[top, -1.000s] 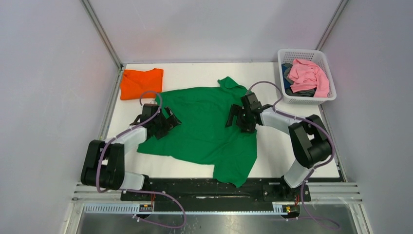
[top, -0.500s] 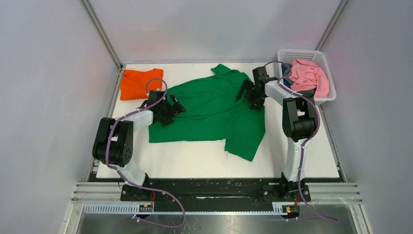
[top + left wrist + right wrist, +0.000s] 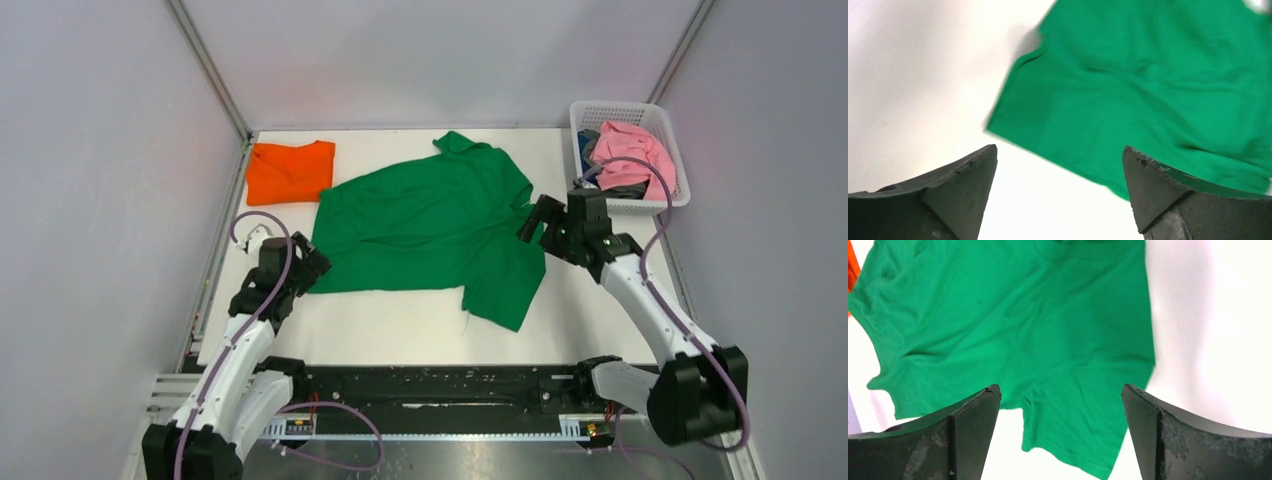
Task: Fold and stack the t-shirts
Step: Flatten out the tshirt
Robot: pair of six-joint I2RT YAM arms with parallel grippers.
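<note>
Green tee (image 3: 430,230): spread unfolded, centre of table (image 3: 400,330). Soft, light, limp; prob. best pinched at hem corners/shoulders. Orange tee (image 3: 290,172): folded, far-left corner. Left gripper (image 3: 1058,160), right gripper (image 3: 1060,395): agape, empty.

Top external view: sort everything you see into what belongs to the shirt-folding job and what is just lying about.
Belongs to the job:
- green t-shirt, spread out mid-table
- orange t-shirt, far left corner
- left gripper and right gripper, both open

Just lying about:
- white basket, far right
- pink garment in it
- grey-blue garment under the pink one
</note>
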